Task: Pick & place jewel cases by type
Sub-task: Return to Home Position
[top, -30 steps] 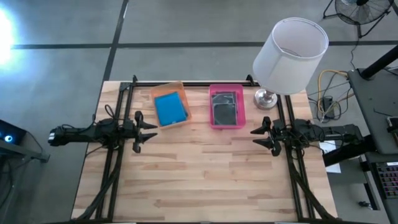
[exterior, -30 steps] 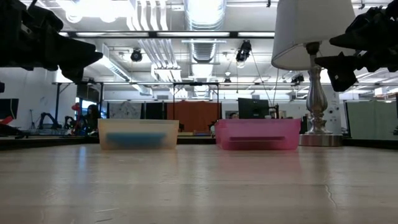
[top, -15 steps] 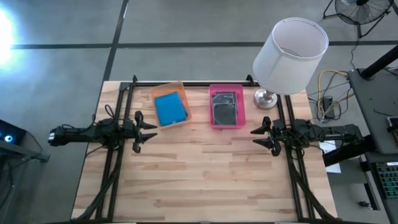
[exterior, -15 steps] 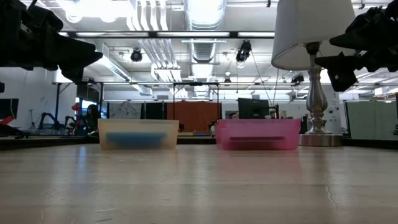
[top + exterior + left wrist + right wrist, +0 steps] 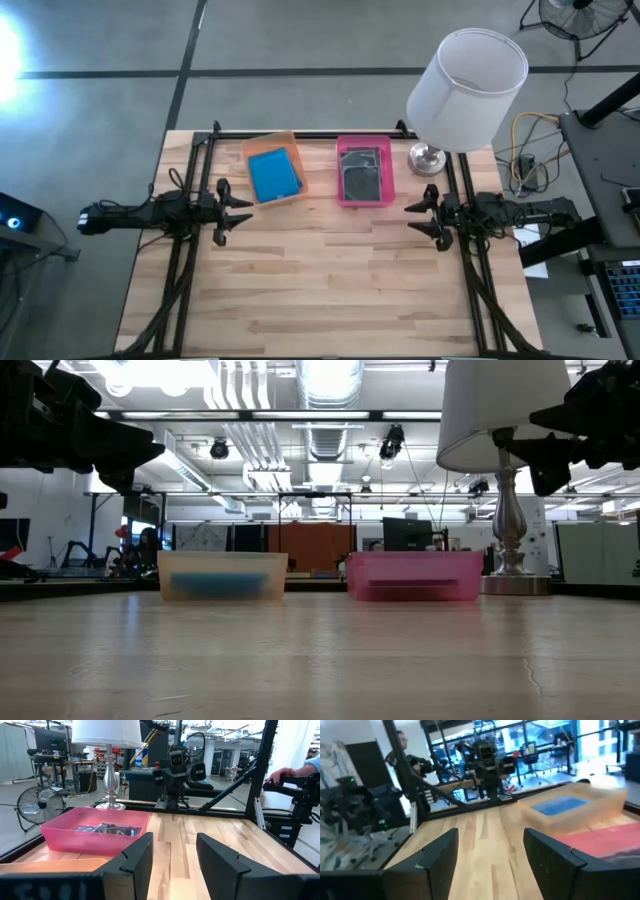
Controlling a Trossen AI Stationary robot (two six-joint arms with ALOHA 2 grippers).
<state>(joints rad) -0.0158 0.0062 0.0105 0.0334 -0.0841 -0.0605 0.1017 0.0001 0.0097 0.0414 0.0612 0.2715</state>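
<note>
Bright blue jewel cases point(image 5: 274, 174) lie flat in the translucent orange tray point(image 5: 292, 196) at the table's far side. Dark jewel cases point(image 5: 362, 172) lie flat in the pink tray point(image 5: 341, 172) just to its right. My left gripper point(image 5: 243, 213) hovers open above the table's left side, near the orange tray, fingers pointing right. My right gripper point(image 5: 410, 221) hovers open at the right side, fingers pointing left, short of the pink tray. In the left wrist view the dark cases point(image 5: 100, 828) show inside the pink tray; in the right wrist view a blue case point(image 5: 559, 806) shows in the orange tray.
A lamp with a white shade point(image 5: 467, 75) stands on its metal base point(image 5: 427, 158) at the far right corner, close to the right arm. Black frame rails point(image 5: 180, 260) run along the left and right sides. Bare wood point(image 5: 330, 280) stretches from the middle to the near edge.
My right gripper has risen a little in the low view. Both trays and the cases have stayed where they were.
</note>
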